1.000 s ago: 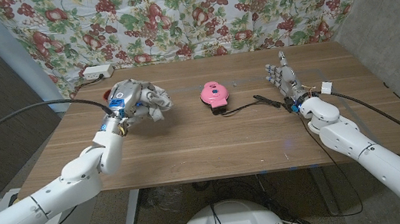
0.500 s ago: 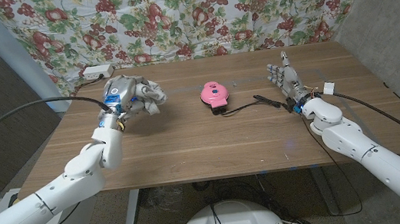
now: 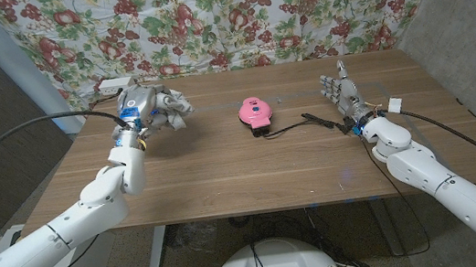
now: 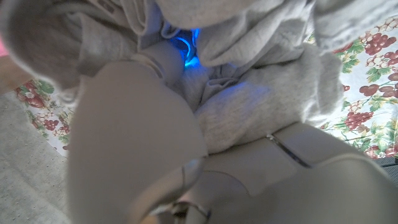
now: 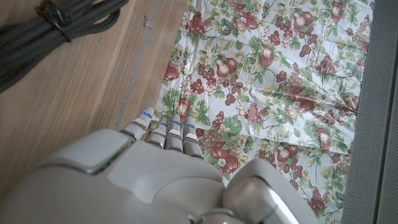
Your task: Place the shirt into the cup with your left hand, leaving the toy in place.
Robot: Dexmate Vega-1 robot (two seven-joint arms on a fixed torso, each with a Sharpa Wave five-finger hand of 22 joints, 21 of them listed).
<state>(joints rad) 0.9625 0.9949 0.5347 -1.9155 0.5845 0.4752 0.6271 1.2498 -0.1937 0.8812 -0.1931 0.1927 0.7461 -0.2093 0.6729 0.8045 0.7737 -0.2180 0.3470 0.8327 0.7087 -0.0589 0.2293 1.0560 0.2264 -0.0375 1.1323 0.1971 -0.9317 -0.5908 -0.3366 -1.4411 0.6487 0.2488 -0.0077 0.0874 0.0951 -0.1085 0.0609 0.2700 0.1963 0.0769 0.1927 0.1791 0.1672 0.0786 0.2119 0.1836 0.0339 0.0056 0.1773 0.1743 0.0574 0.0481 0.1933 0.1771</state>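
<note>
My left hand [image 3: 140, 107] grips a bunched grey shirt [image 3: 170, 106] a little above the table's far left part. In the left wrist view the shirt [image 4: 267, 81] is draped over the hand [image 4: 137, 130], and a small blue patch [image 4: 180, 43] shows among the folds; I cannot tell what it is. The pink toy [image 3: 252, 111] lies at the table's middle, with a black cable [image 3: 297, 125] running right from it. My right hand [image 3: 342, 95] stands upright on the right side, fingers apart, holding nothing. In the right wrist view its fingers point at the backdrop.
A white box [image 3: 114, 85] lies at the table's back left edge, just behind my left hand. A flowered cloth [image 3: 223, 16] hangs behind the table. A bundle of black cable [image 5: 56, 25] lies on the wood near my right hand.
My left hand has carried the shirt away from me and to the left, toward the table's back left edge. The toy and my right hand have stayed put.
</note>
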